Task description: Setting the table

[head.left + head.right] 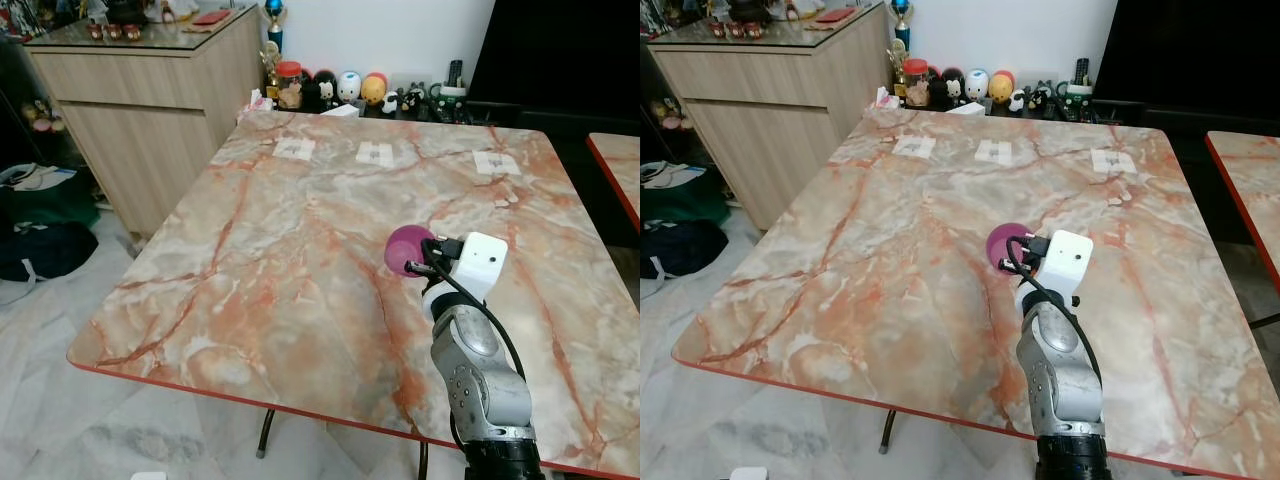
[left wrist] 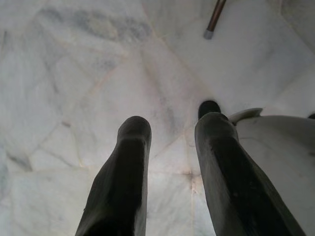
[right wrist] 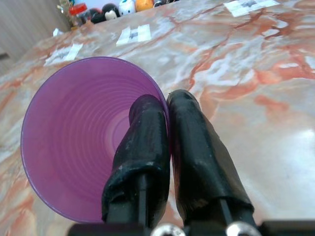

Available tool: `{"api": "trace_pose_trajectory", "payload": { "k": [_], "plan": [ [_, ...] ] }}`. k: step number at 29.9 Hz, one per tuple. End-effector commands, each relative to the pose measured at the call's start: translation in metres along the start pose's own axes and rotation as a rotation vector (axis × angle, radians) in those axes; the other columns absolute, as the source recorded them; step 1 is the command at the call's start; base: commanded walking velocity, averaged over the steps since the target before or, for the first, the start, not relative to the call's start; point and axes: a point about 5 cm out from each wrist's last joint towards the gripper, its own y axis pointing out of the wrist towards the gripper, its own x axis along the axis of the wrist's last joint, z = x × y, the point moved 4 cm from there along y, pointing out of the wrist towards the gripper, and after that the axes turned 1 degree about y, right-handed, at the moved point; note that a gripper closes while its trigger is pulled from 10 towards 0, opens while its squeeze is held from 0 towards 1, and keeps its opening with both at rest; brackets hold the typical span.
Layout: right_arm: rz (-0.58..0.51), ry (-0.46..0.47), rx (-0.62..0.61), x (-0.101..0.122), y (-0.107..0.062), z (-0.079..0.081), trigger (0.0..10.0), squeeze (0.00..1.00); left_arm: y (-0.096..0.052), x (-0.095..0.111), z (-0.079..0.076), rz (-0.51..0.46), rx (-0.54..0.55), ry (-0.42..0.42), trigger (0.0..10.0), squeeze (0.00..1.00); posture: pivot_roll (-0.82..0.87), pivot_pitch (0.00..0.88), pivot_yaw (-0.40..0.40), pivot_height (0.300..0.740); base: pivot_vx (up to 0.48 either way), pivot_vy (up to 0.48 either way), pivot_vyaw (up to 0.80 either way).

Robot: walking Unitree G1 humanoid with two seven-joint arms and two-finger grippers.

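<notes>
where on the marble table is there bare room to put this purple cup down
The right gripper pinches the purple cup's rim over the marble table. Bare marble runs from the cup toward the near red edge and left corner. Three paper labels line the far side; figurines crowd beyond the far edge.

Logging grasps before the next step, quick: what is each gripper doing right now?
Left gripper: open, holding nothing, hanging over the floor.
Right gripper: shut on the rim of the purple cup, above the table.

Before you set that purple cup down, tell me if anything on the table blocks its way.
Nothing visible does. The right gripper pinches the purple cup by its rim above the marble table. The nearest things, three paper labels, lie flat toward the far edge.
</notes>
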Motion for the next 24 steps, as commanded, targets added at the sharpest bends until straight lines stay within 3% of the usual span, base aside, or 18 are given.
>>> {"api": "trace_pose_trajectory", "payload": {
  "k": [1,8,10,18,24],
  "plan": [
    [-0.050,0.015,-0.019,0.012,-0.001,-0.005,10.0,0.00,0.001,0.000,-0.006,0.004,-0.019,0.021,10.0,0.00,-0.06,0.000,-0.005,0.740,0.000,-0.472,-0.79],
    [-0.071,0.002,-0.022,0.012,-0.001,-0.005,10.0,0.00,0.001,-0.002,-0.020,0.011,-0.038,0.025,10.0,0.00,-0.06,0.000,-0.009,0.740,0.000,-0.472,-0.75],
    [-0.072,-0.003,-0.020,0.011,-0.001,-0.004,10.0,0.00,0.001,-0.004,-0.025,0.015,-0.043,0.025,10.0,0.00,-0.06,0.000,-0.011,0.740,0.000,-0.472,0.00],
    [-0.093,-0.017,-0.010,0.015,0.000,-0.003,10.0,0.00,0.001,-0.004,-0.022,0.018,-0.038,0.024,10.0,0.00,-0.06,0.000,-0.012,0.740,0.000,-0.471,0.00],
    [-0.119,-0.017,-0.021,0.021,0.001,-0.007,10.0,0.00,0.000,-0.004,-0.011,0.019,-0.025,0.020,10.0,0.00,-0.06,0.000,-0.004,0.740,0.000,-0.463,0.00]
  ]
}}
